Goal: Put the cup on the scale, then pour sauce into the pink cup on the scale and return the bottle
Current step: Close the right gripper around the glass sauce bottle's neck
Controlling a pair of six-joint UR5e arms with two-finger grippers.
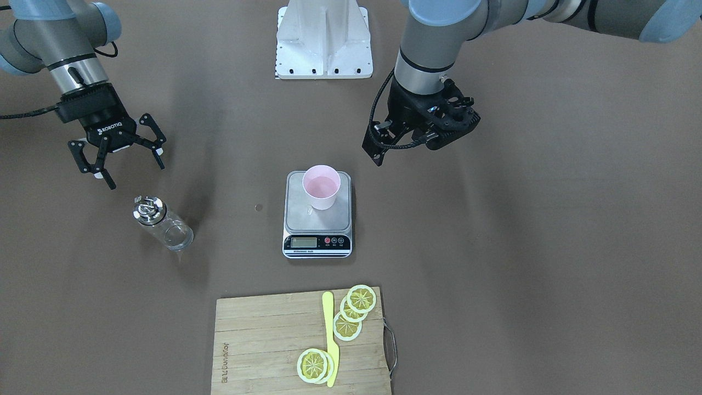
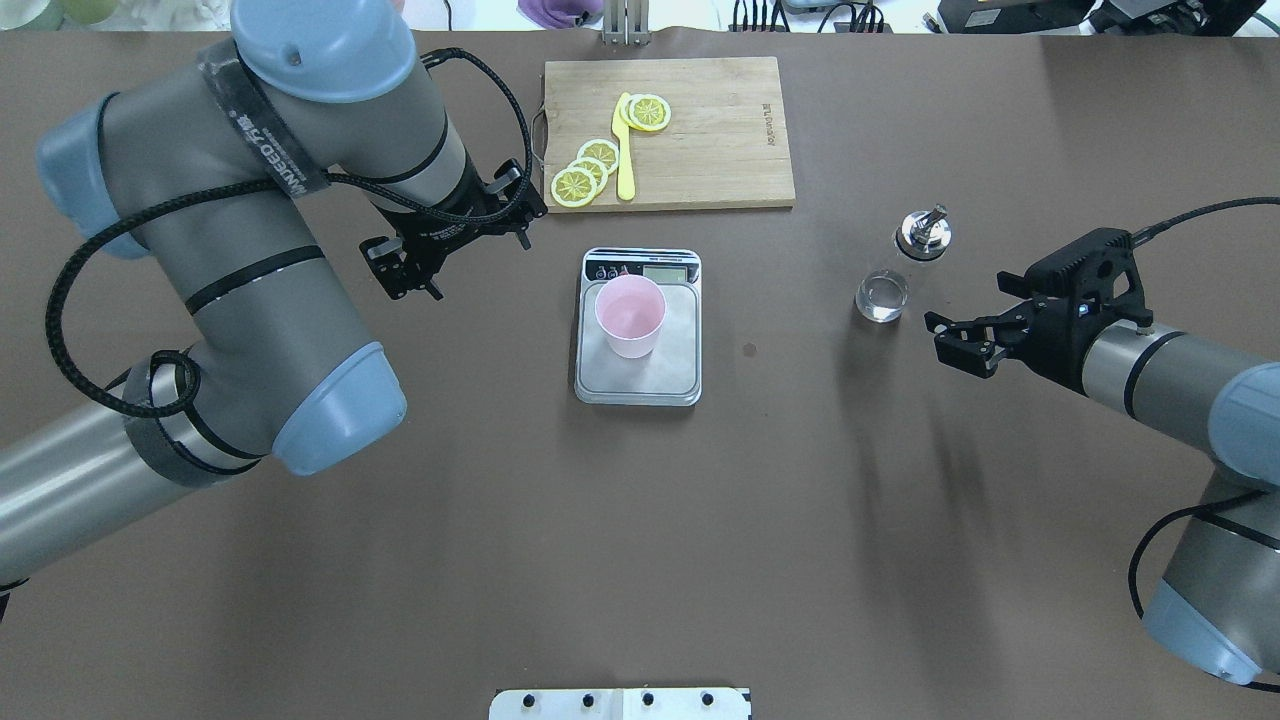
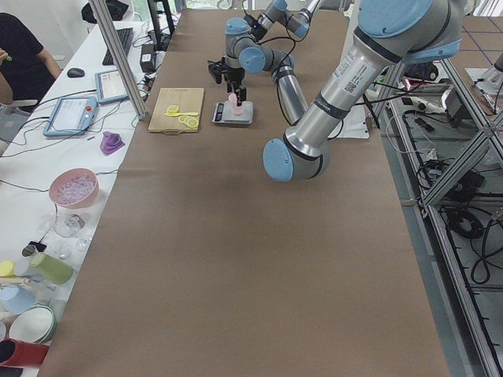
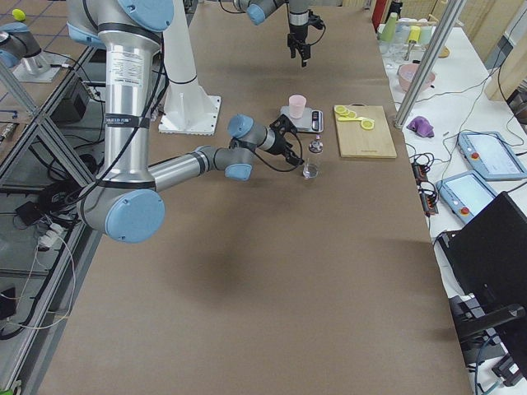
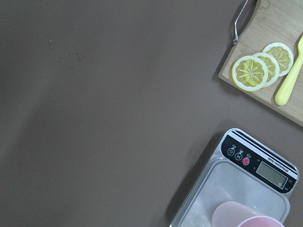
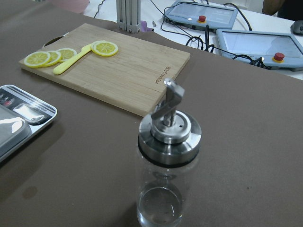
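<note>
While the cup stands upright on the scale, the front-facing view shows the right gripper, fingers spread wide, just beside the bottle on the desk. Overhead, the left gripper hovers beside the scale; its fingers are apart. The right wrist view shows the bottle upright.

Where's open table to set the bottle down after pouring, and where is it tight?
Bare table lies between the scale and the bottle, and along the strip on the robot's side of both. Crowded: the cutting board beyond the scale carries lemon slices and a knife; the cup stands on the scale's platform.
</note>
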